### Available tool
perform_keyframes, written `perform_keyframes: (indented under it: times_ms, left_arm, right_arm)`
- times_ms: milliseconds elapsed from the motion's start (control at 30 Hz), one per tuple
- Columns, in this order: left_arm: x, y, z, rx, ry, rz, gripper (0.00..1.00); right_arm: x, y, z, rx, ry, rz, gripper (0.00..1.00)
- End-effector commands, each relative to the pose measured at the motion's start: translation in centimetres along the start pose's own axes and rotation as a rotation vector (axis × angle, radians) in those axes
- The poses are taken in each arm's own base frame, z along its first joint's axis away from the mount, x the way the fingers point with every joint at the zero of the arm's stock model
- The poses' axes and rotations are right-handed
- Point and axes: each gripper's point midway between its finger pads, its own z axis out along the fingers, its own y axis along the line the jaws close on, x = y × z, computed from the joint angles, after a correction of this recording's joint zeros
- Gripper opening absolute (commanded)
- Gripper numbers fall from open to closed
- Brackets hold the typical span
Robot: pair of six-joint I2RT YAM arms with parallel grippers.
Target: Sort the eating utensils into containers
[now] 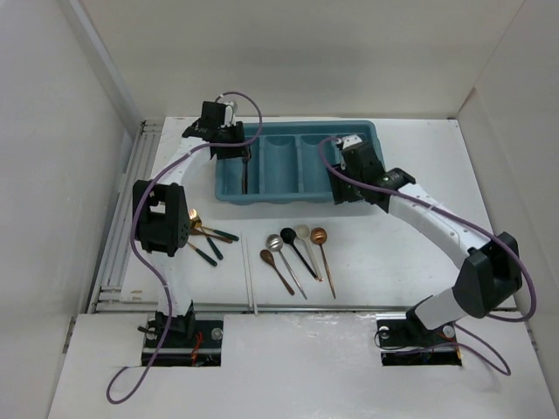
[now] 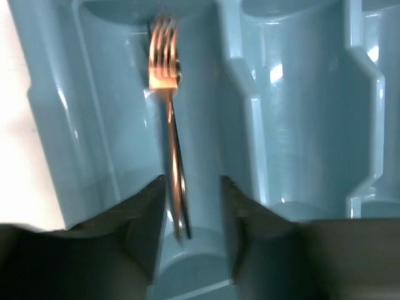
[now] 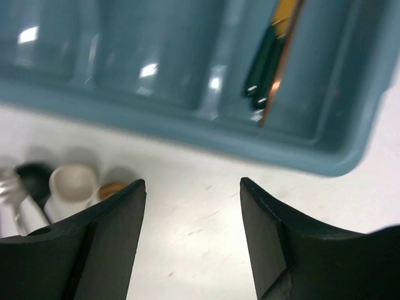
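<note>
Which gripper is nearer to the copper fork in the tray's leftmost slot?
Left. The left gripper hangs directly over the fork, its open jaws either side of the handle. The right gripper is open near the tray's opposite end, by its near wall.

Top view is bright and even, with soft shadows under my arms on the white counter [image 1: 393, 253]. Both wrist views are soft and out of focus, my left jaws dark blurs up close. White glare spots on the teal tray [image 3: 187, 122].

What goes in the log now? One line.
left gripper open around copper fork in tray | right gripper open, empty, near tray
</note>
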Motion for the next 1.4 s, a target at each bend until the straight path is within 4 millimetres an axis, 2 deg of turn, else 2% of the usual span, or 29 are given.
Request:
perform_keyframes:
  times_ms: [0,33,67,133,167,200,300,333,400,467,567,600,667,767,833,867,900,1000,1033,1100,1233,1300,1367]
  left_arm:
    - [-3.7,-1.8,-3.4,0.011,-0.113,0.020,0.41]
    - [-3.8,-1.7,-3.8,0.001,-0.117,0.033,0.41]
    - [-3.9,-1.8,-4.3,0.002,-0.120,0.034,0.41]
    - [-4.2,-1.5,-6.1,-0.026,-0.133,0.057,0.42]
    - [-4.1,-1.4,-6.6,-0.039,-0.133,0.056,0.42]
    - [-4.5,-1.5,-8.2,-0.046,-0.152,0.068,0.42]
    - [-3.5,-0.8,-9.6,-0.080,-0.148,0.091,0.43]
    - [-3.6,-0.2,-10.9,-0.100,-0.163,0.083,0.43]
    - [-2.4,1.4,-11.4,-0.136,-0.141,0.075,0.45]
    - [-1.4,3.2,-12.5,-0.174,-0.132,0.059,0.45]
    - [-1.2,5.0,-14.3,-0.223,-0.158,0.048,0.46]
    - [-0.5,5.5,-14.4,-0.232,-0.148,0.040,0.46]
    - [-0.8,5.9,-15.6,-0.240,-0.180,0.031,0.46]
    - [-0.6,7.1,-16.5,-0.259,-0.197,0.011,0.47]
    - [-0.4,8.0,-16.9,-0.275,-0.205,-0.004,0.47]
    - [-0.6,7.8,-17.3,-0.274,-0.216,-0.002,0.47]
    - [-0.5,8.3,-17.7,-0.283,-0.221,-0.011,0.47]
    - [-0.4,9.0,-18.1,-0.280,-0.225,-0.028,0.47]
    - [-0.6,9.4,-18.5,-0.288,-0.236,-0.036,0.47]
    - [-0.8,9.5,-19.0,-0.286,-0.246,-0.041,0.47]
    - [-0.2,10.0,-19.0,-0.278,-0.239,-0.054,0.47]
    - [-0.2,9.8,-19.0,-0.269,-0.237,-0.053,0.47]
    - [-0.5,9.8,-19.0,-0.268,-0.246,-0.051,0.47]
  right_arm:
    - [2.4,2.2,-2.0,-0.022,0.035,-0.031,0.67]
    - [3.2,3.2,-2.4,-0.066,0.046,-0.044,0.67]
    - [5.5,4.5,-2.3,-0.099,0.091,-0.069,0.67]
    - [7.3,5.9,-2.7,-0.147,0.113,-0.076,0.66]
    - [9.0,6.8,-2.6,-0.169,0.142,-0.094,0.66]
    - [9.7,7.4,-2.6,-0.187,0.155,-0.093,0.65]
    - [12.3,8.7,-2.3,-0.211,0.198,-0.098,0.65]
    - [13.0,9.3,-2.1,-0.224,0.214,-0.100,0.63]
    - [14.5,10.5,-1.7,-0.248,0.239,-0.100,0.63]
    - [15.5,11.1,-1.3,-0.254,0.260,-0.079,0.62]
    - [17.0,11.4,-0.5,-0.243,0.294,-0.068,0.59]
    - [16.8,11.5,-0.4,-0.247,0.286,-0.065,0.59]
    - [18.4,11.2,0.3,-0.212,0.327,-0.081,0.55]
    - [19.4,10.4,1.5,-0.149,0.351,-0.091,0.52]
    - [20.5,10.4,2.2,-0.131,0.382,-0.088,0.48]
    - [20.6,10.5,2.6,-0.131,0.383,-0.089,0.46]
    - [21.4,10.3,3.0,-0.119,0.408,-0.098,0.38]
    - [22.5,9.6,3.1,-0.068,0.446,-0.085,0.21]
    - [22.9,9.3,3.1,-0.041,0.460,-0.063,0.10]
    - [22.7,8.6,2.8,-0.008,0.460,-0.037,0.01]
    - [21.5,7.8,1.2,0.007,0.436,-0.024,0.00]
    - [20.1,7.4,0.1,0.009,0.402,-0.026,0.00]
    - [18.7,7.1,-1.8,0.005,0.391,-0.049,0.00]
